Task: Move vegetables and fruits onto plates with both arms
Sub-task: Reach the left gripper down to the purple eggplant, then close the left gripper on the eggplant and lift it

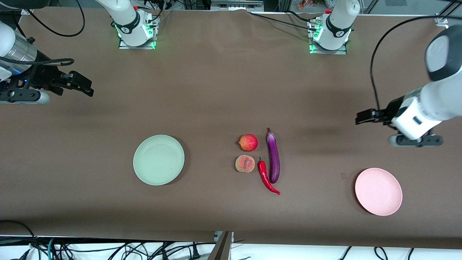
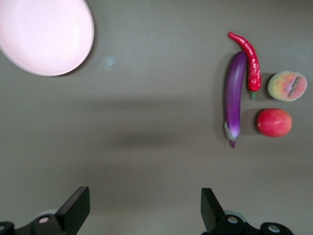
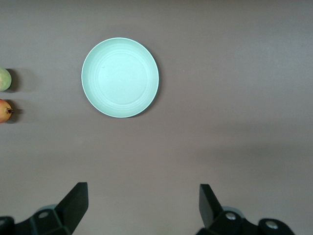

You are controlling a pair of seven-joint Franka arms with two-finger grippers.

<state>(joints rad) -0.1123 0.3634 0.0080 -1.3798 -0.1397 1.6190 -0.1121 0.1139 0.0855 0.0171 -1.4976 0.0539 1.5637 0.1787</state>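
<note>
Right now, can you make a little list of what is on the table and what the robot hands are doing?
fruits: pomegranate, with peach nearer the front camera
vegetables: eggplant and chili pepper beside the fruits
green plate: empty, toward the right arm's end
pink plate: empty, toward the left arm's end
left gripper: open, holding nothing, up over bare table
right gripper: open, holding nothing, up over bare table

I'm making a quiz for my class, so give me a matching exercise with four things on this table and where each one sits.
Things:
1. eggplant
2. peach
3. green plate
4. pink plate

Places:
A. toward the left arm's end of the table
B. beside the chili pepper, on its left-arm side
C. toward the right arm's end
D. just nearer the front camera than the pomegranate

Pairs: 1-B, 2-D, 3-C, 4-A
</note>
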